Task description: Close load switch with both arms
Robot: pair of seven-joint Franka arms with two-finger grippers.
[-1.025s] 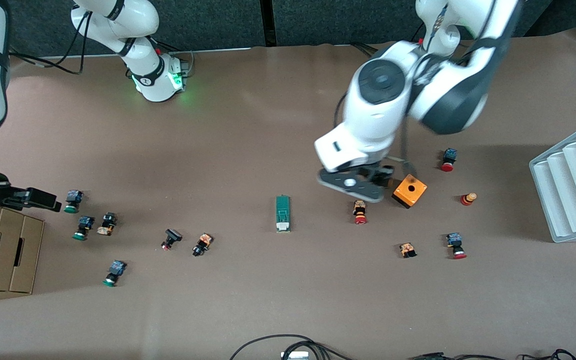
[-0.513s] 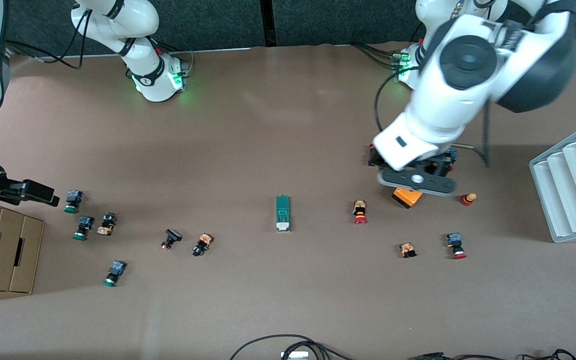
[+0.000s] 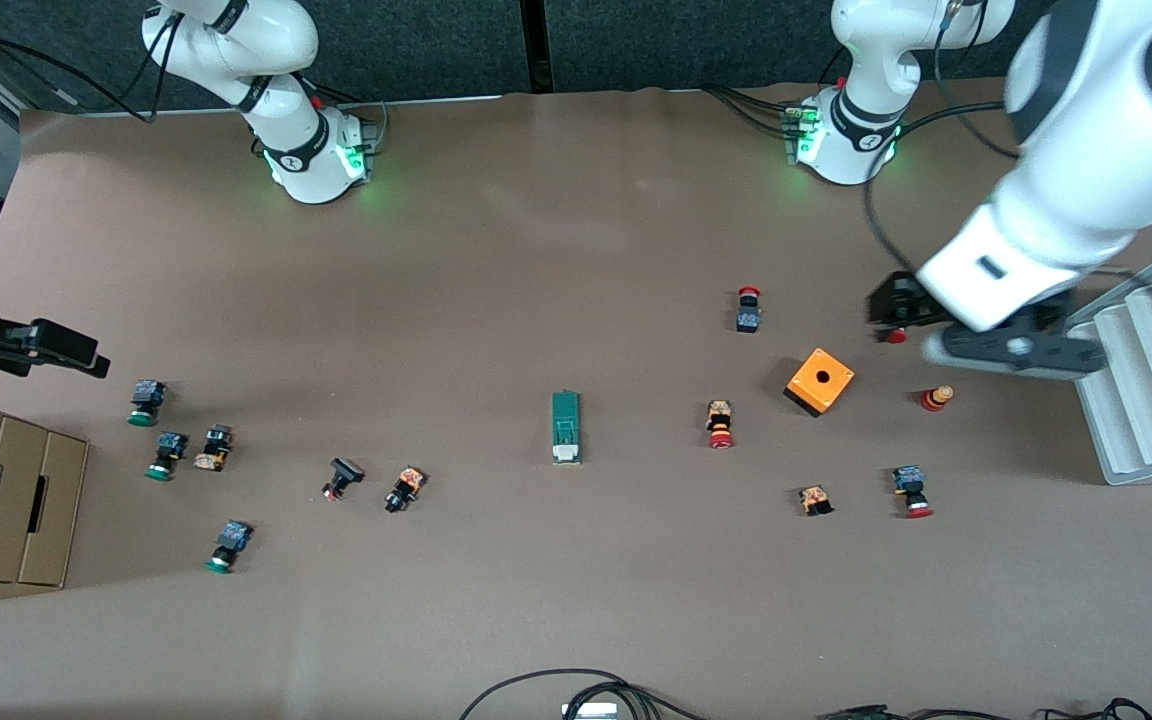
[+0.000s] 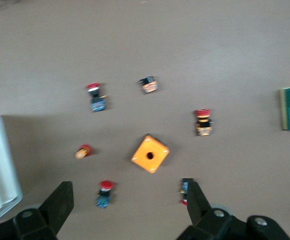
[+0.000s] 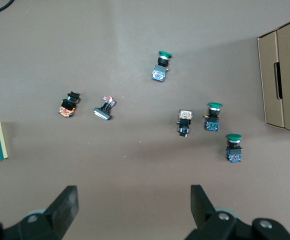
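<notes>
Lying mid-tabletop, load switch [image 3: 565, 427], long axis running toward the bases' edge. Hovering spread-fingered and empty at opposite ends: left gripper [image 3: 976, 335], right gripper [image 3: 46, 350]; left slightly nearer.

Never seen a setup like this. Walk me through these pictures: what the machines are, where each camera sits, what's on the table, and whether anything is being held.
Two white robot arms stand at a brown table. One picture looks down from across the table; the other two come from cameras on the arms' wrists.

The left gripper hangs open near the white ridged tray, holding nothing. The right gripper hangs open near the cardboard boxes, also empty.

Mid-table lies the green load switch, untouched. Around it lie small push buttons and an orange cube with a hole.
</notes>
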